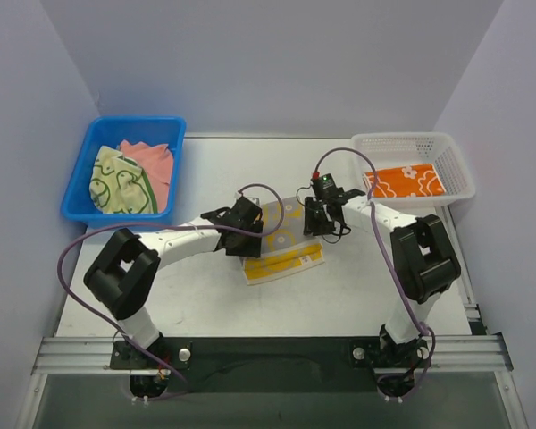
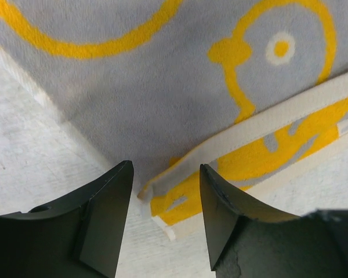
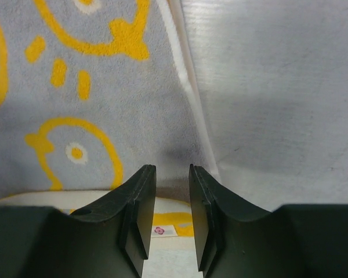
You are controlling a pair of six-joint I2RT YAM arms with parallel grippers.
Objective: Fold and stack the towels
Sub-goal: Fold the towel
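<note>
The yellow duck towel point(image 1: 286, 259) lies on the table point(image 1: 205, 295) between the two arms. Its near edge is turned over so the bright yellow face shows as a strip along the front, which looks like a fold partly made. The left gripper point(image 2: 165, 174) hovers over the towel's left corner with its fingers spread and nothing between them, probably lined up to take the doubled hem just ahead. The right gripper point(image 3: 172, 174) hangs over the towel's right edge. Its fingers are drawn close but a slim gap is left, and no cloth is pinched. Each arm works the side it can reach, so the cloth can be lifted evenly. Far left of the towel, a blue bin point(image 1: 125, 125) holds the green duck towel point(image 1: 116, 183) and the salmon-pink towel point(image 1: 156, 165), both crumpled and apparently waiting their turn. Far right, a white basket point(image 1: 411, 138) holds the orange flowered towel point(image 1: 404, 181), folded flat; the stack seems meant to grow there.
</note>
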